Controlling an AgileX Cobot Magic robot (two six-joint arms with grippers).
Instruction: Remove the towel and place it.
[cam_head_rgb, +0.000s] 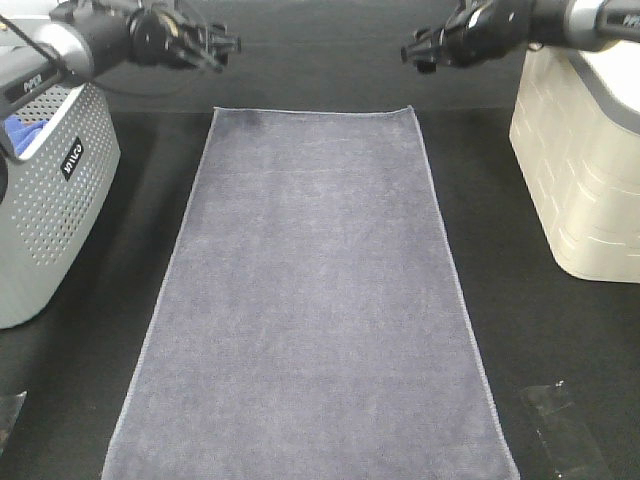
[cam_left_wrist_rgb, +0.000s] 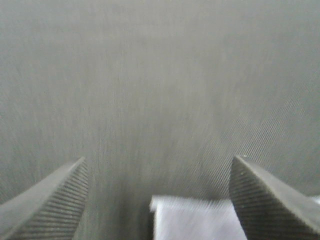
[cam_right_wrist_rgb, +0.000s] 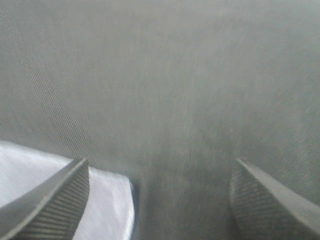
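Towel (cam_head_rgb: 315, 300) lies flat on the black counter (cam_head_rgb: 560, 350), running from 12 to 6 o'clock at centre. Left gripper (cam_head_rgb: 232, 44) hangs released above its 11 o'clock corner, right gripper (cam_head_rgb: 408, 53) released above the 1 o'clock corner. Risk: uneven descent pinches one corner only, bunching the cloth.

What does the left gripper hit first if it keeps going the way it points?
Likely the black table cloth: the left gripper stands open, aimed at bare cloth just past the towel corner. Nothing else shows ahead, though depth is unclear.
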